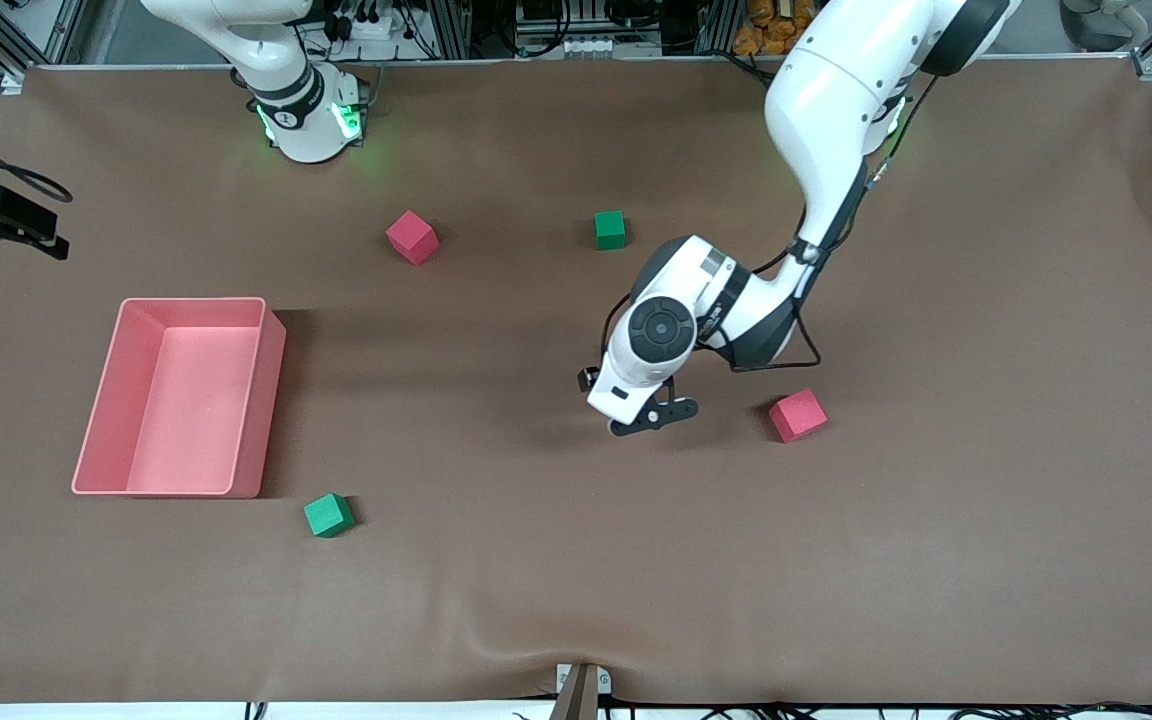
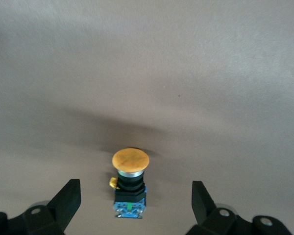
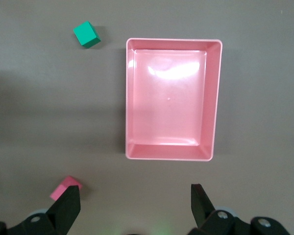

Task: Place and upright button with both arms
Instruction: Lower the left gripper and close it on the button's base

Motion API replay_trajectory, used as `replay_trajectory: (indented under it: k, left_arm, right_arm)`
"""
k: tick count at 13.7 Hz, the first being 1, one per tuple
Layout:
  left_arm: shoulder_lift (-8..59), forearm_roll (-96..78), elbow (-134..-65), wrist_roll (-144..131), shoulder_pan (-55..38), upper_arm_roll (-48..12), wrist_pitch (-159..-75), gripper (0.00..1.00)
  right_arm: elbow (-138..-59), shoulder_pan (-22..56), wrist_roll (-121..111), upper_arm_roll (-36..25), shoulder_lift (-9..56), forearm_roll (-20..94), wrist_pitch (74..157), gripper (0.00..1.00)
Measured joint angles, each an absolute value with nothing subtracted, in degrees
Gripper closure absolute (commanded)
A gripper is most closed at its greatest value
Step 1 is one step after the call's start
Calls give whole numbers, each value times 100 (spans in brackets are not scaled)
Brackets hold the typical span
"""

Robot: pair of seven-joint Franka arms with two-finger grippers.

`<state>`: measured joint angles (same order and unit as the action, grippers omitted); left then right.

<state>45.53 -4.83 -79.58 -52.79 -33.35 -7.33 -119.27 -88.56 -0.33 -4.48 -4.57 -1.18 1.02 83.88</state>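
Note:
The button [image 2: 130,183] shows only in the left wrist view: a round orange cap on a black body with a blue base, resting on the brown table. My left gripper [image 2: 135,188] is open, with one finger on each side of the button and neither touching it. I cannot tell whether the button stands or lies. In the front view my left gripper [image 1: 651,415] hangs low over the middle of the table, and its hand hides the button. My right gripper [image 3: 135,193] is open and empty, held high over the table beside the pink bin [image 3: 213,98].
The pink bin [image 1: 266,390] sits toward the right arm's end. A green cube [image 1: 328,515] lies near the bin's corner. A red cube [image 1: 797,415] lies beside my left gripper. Another red cube [image 1: 411,237] and another green cube [image 1: 610,229] lie nearer the bases.

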Motion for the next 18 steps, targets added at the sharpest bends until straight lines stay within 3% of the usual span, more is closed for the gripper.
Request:
replay_trajectory:
  k: [3,4,12,18]
  left_arm:
    - [4632,-483,-7959,-5443,-3356,-732,-11953,1]
    - [4640,-483,-7972,-5452,-3358,-732,-11948,7]
    - [4769,-482,-8186,-5780,-3571,-733,-12017,6]
    - [4771,-428,-8358,-5780,-3567,-707,-12018,24]
  right_arm:
    - [-8762,-33,-295,-430,-118,109,8226,0]
    - [-8762,-33,-291,-431,-117,108,8211,0]
    - [-8694,-12,-253,-340,-117,109,7920,0]
    - [-8583,-13,-332,-341,-116,109,7915,0]
